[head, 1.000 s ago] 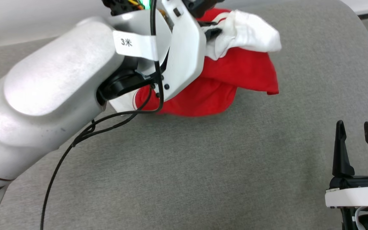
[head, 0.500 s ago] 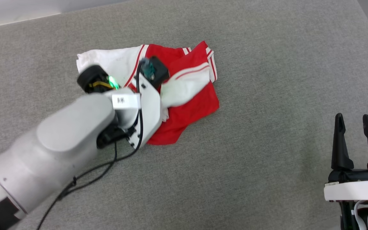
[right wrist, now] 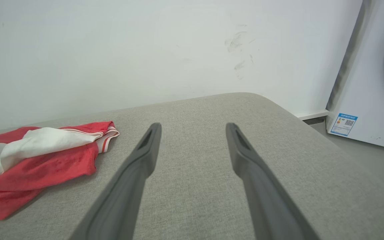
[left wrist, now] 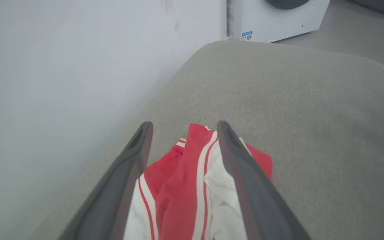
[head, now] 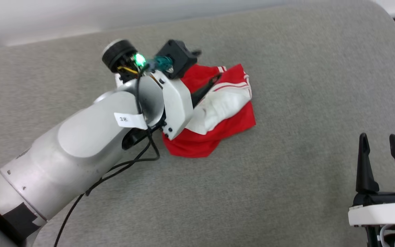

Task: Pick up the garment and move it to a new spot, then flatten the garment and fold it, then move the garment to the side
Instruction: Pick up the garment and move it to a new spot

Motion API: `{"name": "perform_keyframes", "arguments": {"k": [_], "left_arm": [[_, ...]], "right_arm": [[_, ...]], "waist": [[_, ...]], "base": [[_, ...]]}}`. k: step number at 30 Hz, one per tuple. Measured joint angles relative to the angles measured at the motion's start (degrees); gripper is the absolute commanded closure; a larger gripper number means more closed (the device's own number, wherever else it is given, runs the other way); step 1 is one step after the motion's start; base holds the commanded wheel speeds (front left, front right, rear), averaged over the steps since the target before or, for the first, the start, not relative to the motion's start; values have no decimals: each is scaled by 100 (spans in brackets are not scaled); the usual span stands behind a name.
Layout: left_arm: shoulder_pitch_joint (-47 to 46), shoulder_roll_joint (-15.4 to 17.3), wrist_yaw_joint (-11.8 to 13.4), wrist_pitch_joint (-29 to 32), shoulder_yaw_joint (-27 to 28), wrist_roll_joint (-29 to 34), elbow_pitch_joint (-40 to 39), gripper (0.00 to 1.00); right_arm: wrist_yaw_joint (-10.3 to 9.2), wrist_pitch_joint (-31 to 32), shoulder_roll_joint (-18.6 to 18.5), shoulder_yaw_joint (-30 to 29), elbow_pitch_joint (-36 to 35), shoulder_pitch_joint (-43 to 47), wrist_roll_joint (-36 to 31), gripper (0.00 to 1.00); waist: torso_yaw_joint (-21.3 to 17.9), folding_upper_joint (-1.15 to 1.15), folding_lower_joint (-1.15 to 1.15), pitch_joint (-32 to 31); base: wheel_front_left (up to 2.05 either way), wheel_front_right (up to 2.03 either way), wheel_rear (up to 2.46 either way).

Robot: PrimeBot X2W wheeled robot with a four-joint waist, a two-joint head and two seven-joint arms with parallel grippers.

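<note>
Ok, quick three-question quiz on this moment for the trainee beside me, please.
1. True or false: the left gripper is clamped shut on the garment.
2. The garment is: A) spread flat; B) bunched on the grey cushion; C) lifted in the air.
3. Which gripper stands over bare cushion, apart from the garment?
Key: 1 false, its fingers are spread on either side of the cloth; 2 B; 3 the right gripper.

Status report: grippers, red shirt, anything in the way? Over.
Left gripper open, above crumpled red T-shirt with white sleeves on grey cushion. Right gripper open, apart. Black cable beside shirt.
</note>
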Motion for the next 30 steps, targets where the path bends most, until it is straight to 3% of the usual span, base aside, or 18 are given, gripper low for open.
{"name": "perform_keyframes", "arguments": {"k": [3, 9, 14, 18, 24, 30], "left_arm": [[32, 15, 298, -527, 191, 122, -129, 0], [565, 182, 1160, -1470, 573, 281, -416, 0], [1222, 378, 1907, -1709, 1061, 453, -671, 0], [1868, 448, 2418, -1723, 1794, 846, -1151, 0], [3143, 382, 2836, -1731, 2956, 1596, -1733, 0], [4338, 136, 2910, -1731, 3919, 2243, -2033, 0]], "right_arm": [[0, 0, 0, -10, -15, 93, -69, 0], [0, 1, 1, -27, -73, 243, -188, 0], [0, 0, 1, -44, -147, 320, -232, 0], [0, 0, 1, -54, -223, 341, -272, 0], [0, 0, 1, -15, -264, 355, -314, 0], [0, 1, 0, 19, -297, 391, -314, 0]], "waist": [[158, 0, 0, -179], [500, 0, -1, -499], [778, 0, 0, -693], [970, 0, 0, -801], [1169, 0, -1, -920], [1221, 0, -1, -1040]], "base": [[0, 0, 0], [0, 0, 0], [0, 0, 0], [0, 0, 0], [0, 0, 0], [0, 0, 0]]}}
